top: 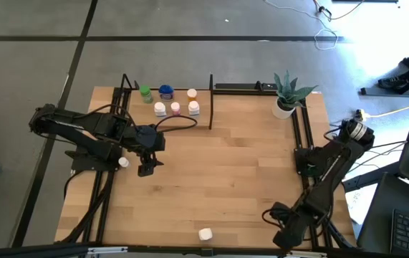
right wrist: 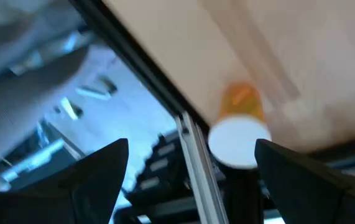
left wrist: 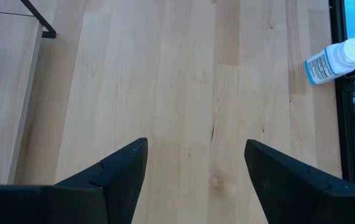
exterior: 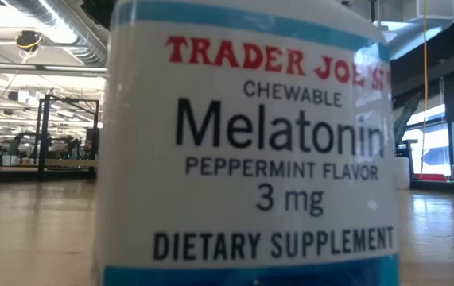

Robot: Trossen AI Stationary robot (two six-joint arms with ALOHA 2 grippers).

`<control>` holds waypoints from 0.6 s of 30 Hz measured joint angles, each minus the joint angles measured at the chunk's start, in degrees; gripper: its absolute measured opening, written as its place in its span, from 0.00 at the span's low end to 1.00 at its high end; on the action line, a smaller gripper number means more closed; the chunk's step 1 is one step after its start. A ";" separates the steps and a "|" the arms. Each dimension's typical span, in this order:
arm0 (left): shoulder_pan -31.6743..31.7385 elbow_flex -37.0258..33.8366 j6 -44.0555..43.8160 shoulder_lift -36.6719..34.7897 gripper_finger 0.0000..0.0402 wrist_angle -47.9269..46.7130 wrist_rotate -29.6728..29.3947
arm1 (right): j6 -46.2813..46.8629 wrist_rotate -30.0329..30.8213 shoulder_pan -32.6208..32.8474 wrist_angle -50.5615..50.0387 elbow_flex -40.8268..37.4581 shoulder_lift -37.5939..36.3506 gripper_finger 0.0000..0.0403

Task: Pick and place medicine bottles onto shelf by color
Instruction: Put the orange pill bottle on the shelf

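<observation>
On the shelf (top: 183, 118) at the table's far left stand several medicine bottles: green (top: 145, 93), blue (top: 166, 92), orange-capped (top: 192, 93), pink-capped (top: 175, 108) and two white ones (top: 160, 109). My left gripper (top: 147, 170) (left wrist: 196, 143) hangs open over bare table. A white bottle with a blue label (left wrist: 336, 60) (top: 123, 163) stands upright beside it. My right gripper (top: 281, 233) (right wrist: 191, 144) is open at the table's near right. Ahead of its fingers, an amber bottle with a white cap (right wrist: 239, 124) sits by the table's edge.
A white melatonin bottle (top: 205, 234) (exterior: 246, 159) stands at the table's near edge and fills the low view. A potted plant (top: 286, 97) stands at the far right. Black frame rails (top: 301, 143) run along the table's left and right sides.
</observation>
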 joint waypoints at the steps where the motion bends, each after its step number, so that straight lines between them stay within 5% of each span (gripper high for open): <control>1: 0.00 0.00 -0.01 0.00 0.66 0.00 0.00 | 0.00 -1.14 0.29 0.06 0.00 0.49 0.87; 18: 0.00 0.00 -0.02 0.00 0.66 0.00 0.00 | -0.17 -5.23 3.62 -2.17 0.00 7.80 0.87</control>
